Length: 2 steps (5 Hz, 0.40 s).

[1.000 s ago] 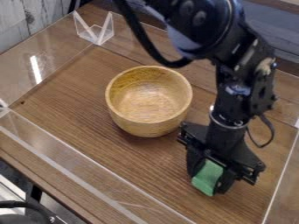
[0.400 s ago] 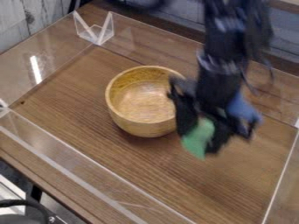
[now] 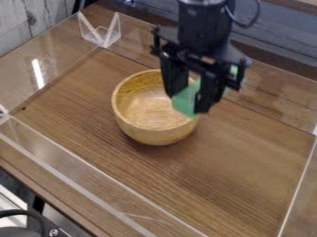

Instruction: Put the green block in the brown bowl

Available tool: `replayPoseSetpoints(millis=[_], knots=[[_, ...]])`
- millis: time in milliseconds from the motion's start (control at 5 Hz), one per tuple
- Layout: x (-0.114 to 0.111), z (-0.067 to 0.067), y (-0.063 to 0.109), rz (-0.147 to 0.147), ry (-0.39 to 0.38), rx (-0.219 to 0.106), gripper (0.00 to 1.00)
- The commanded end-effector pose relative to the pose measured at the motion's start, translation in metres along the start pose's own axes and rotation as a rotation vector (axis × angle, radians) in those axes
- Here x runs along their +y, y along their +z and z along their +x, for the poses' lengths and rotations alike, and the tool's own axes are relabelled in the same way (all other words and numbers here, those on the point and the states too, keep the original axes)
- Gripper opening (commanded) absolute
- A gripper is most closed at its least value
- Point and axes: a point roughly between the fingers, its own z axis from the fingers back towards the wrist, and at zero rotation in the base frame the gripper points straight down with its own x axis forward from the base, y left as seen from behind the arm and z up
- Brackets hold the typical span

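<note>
The green block (image 3: 186, 94) is held slanting between the fingers of my gripper (image 3: 195, 91), which is shut on it. Only part of the bar shows; the right black finger covers its middle. The block is held in the air over the right inner part of the brown bowl (image 3: 139, 115), a round wooden bowl standing on the wooden tabletop. The block's lower end is near the level of the bowl's rim, and I cannot tell whether it touches the wood. The black arm rises from the gripper toward the top of the view.
Clear acrylic walls (image 3: 74, 185) fence the wooden table along the front and left. A small transparent stand (image 3: 99, 31) sits at the back left corner. Bare wood (image 3: 235, 176) lies to the right of and in front of the bowl.
The gripper has lifted the green block off the table at the right and carried it left and back, from beside the bowl to above the bowl's right side.
</note>
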Motion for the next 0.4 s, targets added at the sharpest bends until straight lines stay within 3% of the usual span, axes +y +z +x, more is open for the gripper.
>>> replayPoseSetpoints(millis=[0,200], knots=[[-0.0006,0.0039,0.0235,0.002,0.003,-0.078,0.00],[-0.0036,-0.0003,0.0298,0.007,0.010,-0.089,0.00]])
